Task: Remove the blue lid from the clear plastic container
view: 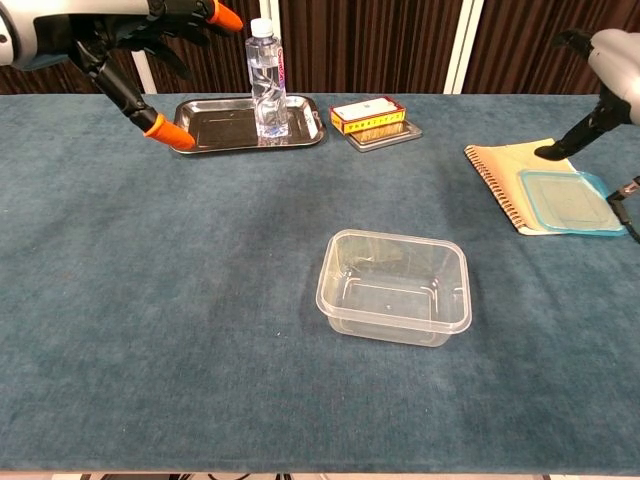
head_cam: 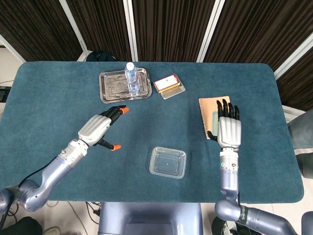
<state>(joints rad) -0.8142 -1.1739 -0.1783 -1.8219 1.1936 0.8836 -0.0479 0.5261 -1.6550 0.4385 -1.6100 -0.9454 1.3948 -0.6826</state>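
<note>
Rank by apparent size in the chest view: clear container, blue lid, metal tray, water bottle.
1. clear container, though it sits nearest the camera
2. metal tray
3. blue lid and water bottle look about alike; not ranked
</note>
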